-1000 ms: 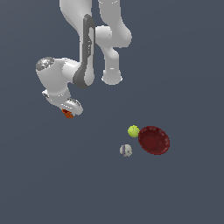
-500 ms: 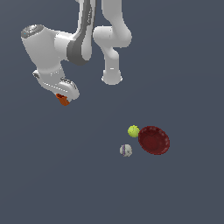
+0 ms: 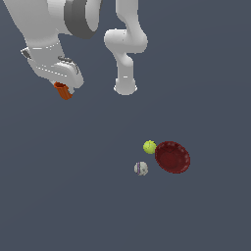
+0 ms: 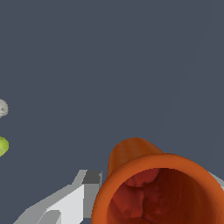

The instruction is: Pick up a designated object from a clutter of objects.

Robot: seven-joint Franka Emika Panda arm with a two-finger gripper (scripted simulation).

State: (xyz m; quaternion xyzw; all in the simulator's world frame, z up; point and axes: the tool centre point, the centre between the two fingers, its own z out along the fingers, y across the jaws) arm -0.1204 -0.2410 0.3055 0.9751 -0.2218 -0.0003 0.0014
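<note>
— Looking at the gripper first: what is it doing?

— It is clamped on the small orange-red cup, which hangs under the white wrist at the upper part of the exterior view's left. In the wrist view the cup fills the near corner, its open mouth toward the camera and its rim a clean circle, with one pale finger pressed against its side.

— Is the cup touching anything else?

— No. Only dark grey floor shows around it, and it sits well apart from the other objects.

— Where are those?

— Grouped toward the exterior view's right, lower down. The yellow-green tennis ball lies just beside the edge of the dark red bowl; I cannot tell whether they touch. The white ball with purple marks rests near both, slightly apart.

— And the open room?

— Wide bare floor lies between the held cup and that group. The arm's base stands behind.
</note>
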